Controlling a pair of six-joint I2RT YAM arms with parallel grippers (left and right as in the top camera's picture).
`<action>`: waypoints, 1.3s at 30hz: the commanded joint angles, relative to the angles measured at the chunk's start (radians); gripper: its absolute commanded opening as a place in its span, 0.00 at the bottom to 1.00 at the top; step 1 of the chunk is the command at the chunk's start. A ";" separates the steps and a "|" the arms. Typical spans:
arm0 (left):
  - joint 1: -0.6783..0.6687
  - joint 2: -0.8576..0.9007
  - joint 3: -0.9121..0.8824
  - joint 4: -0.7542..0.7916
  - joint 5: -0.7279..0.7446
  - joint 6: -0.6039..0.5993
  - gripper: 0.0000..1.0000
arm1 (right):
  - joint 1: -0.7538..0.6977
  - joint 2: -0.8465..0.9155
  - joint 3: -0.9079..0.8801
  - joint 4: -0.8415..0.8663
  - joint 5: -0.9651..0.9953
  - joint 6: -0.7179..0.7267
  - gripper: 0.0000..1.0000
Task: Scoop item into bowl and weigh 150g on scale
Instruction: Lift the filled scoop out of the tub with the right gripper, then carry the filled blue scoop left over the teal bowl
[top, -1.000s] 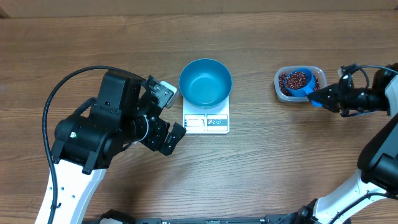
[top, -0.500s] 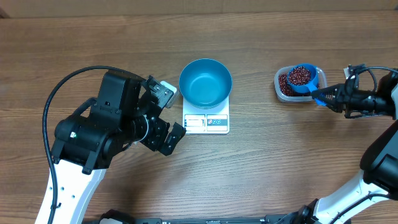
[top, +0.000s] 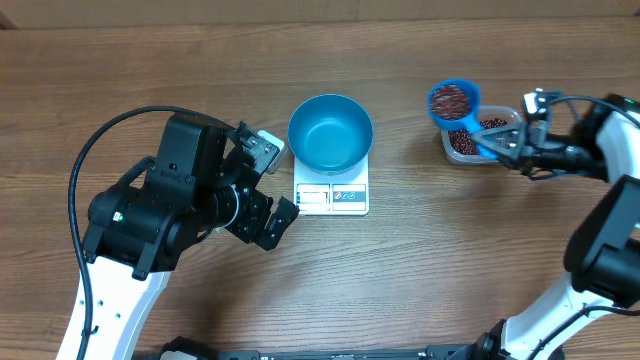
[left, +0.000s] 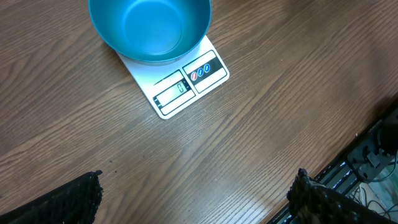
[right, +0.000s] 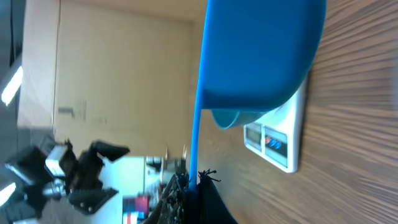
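left gripper (top: 275, 183), left of centre: spread wide, empty | small white rectangular scale (top: 332, 198) under empty round bright blue bowl (top: 330, 133), centre | right gripper (top: 507, 152), upper right: clamped on blue plastic scoop (top: 476, 138) heaped with dark red-brown beans (top: 452, 100) | best carried level, tipped slowly over bowl

The bowl (top: 330, 132) sits on the scale (top: 332, 198), mid-table (top: 450, 260). Well to its right lies 1 tub (top: 505, 125) of beans (top: 465, 143); a loaded scoop (top: 453, 100) hangs by the tub's far left corner.

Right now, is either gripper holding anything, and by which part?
The right gripper holds the blue scoop, loaded with beans, by the end of its handle. The left gripper is open and empty.
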 joint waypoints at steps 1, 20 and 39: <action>-0.006 0.005 0.003 0.000 -0.007 0.022 1.00 | 0.109 -0.046 0.063 -0.001 -0.061 -0.042 0.04; -0.006 0.005 0.003 0.000 -0.007 0.022 1.00 | 0.458 -0.047 0.342 0.411 0.372 0.491 0.04; -0.006 0.005 0.003 0.000 -0.007 0.022 1.00 | 0.591 -0.103 0.347 0.422 0.716 0.558 0.04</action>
